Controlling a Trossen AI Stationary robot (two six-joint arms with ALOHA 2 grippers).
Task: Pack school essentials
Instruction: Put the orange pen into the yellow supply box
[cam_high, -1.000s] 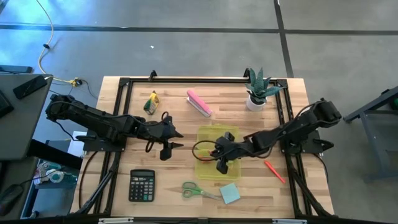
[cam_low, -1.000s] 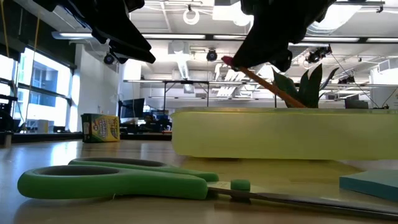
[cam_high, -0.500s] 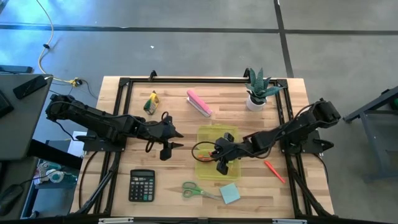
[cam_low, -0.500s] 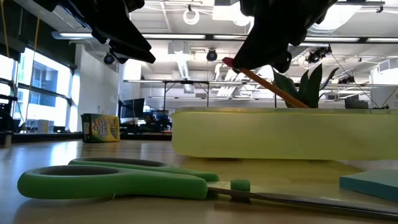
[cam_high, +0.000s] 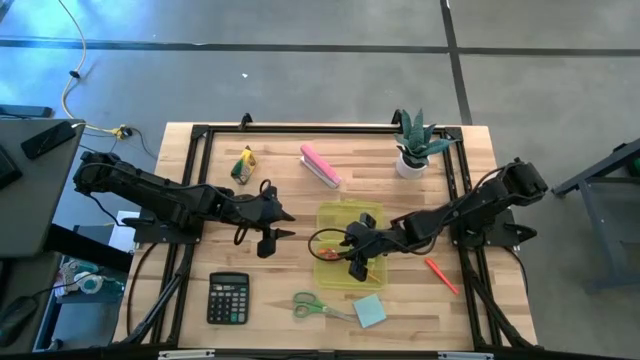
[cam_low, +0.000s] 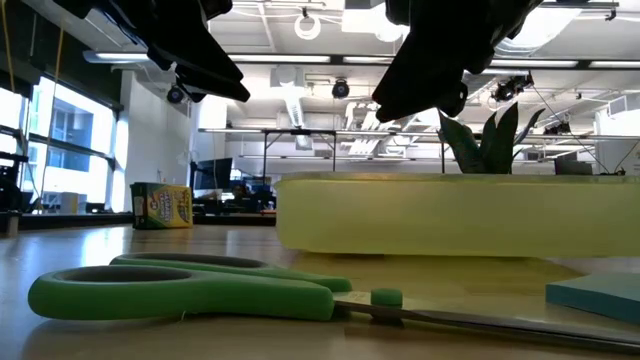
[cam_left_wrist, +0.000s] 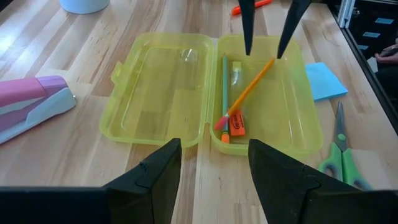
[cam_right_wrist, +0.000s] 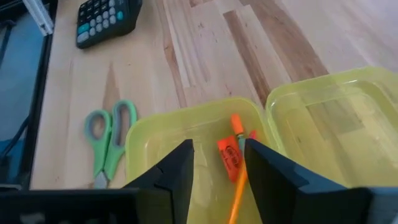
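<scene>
Wooden table (cam_high: 200, 300): under our parted, empty right tool (cam_left_wrist: 268, 34), orange pencil (cam_left_wrist: 249, 92) lies in yellow case (cam_left_wrist: 280, 143), evidently dropped for packing; left tool (cam_high: 272, 232) part open, waiting.

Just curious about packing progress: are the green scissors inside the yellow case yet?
No, the scissors lie on the table outside the yellow case.

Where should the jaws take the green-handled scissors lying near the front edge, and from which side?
Judging by the pose, across the narrow neck where the handles meet the blades of the scissors, coming straight down. They lie flat and closed on the table, clear of the blue note pad.
</scene>
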